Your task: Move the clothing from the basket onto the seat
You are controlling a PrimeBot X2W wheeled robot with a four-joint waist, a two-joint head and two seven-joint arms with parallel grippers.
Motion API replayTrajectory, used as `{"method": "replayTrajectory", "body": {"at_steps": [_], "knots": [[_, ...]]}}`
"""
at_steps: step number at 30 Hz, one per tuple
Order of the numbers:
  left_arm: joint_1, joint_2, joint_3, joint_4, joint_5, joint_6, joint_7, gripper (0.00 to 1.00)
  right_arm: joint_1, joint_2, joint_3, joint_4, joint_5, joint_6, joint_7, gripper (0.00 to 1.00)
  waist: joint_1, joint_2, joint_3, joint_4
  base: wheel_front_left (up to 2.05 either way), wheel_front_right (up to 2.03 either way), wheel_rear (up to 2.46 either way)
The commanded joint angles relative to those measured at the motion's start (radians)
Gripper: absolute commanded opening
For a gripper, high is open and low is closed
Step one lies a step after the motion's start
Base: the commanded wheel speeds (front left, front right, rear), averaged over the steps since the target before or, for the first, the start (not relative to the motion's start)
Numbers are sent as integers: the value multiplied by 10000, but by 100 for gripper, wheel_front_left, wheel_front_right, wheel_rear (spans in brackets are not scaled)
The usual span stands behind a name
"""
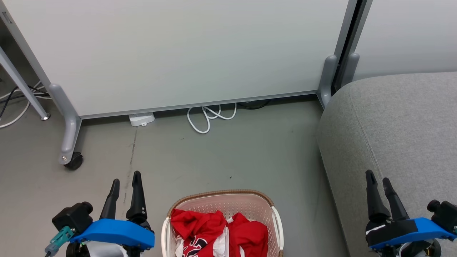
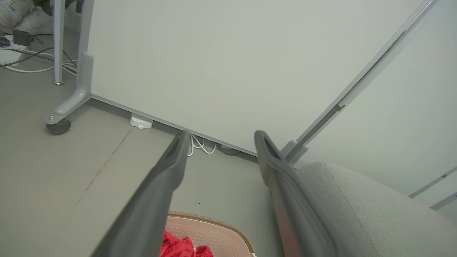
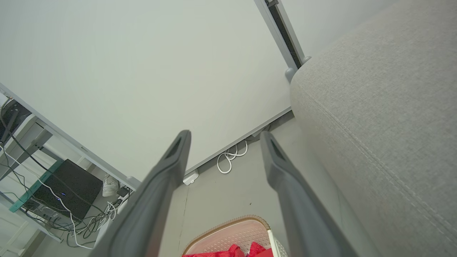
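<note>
The left claw (image 1: 125, 178) and right claw (image 1: 378, 177) are both released and empty. Between them sits the basket (image 1: 221, 193) holding the clothing (image 1: 200, 225); the seat (image 1: 400, 117) lies beside the right claw.

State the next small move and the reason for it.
Probably swing the open left gripper right and down over the clothing: it lies heaped in the basket, the right gripper is open and empty too, and the seat shows no garment yet.
</note>
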Motion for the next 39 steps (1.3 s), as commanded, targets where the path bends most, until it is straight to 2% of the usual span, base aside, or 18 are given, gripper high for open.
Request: {"method": "replayTrajectory", "body": {"at_steps": [1,26,39], "knots": [[-264,104,-78,-74,274,35,-101,100,-208,-70,-26,-76,-315,26,-77,100,0,0,-2,2,0,0,0],[-326,45,-371,535,2258,159,-732,100,-115,-92,-19,-36,-3057,29,-667,100,0,0,-49,20,0,0,0],[-299,-83,-379,695,3072,45,-1017,100,-106,-99,18,-6,-4247,32,-919,100,0,0,-66,27,0,0,0]]}}
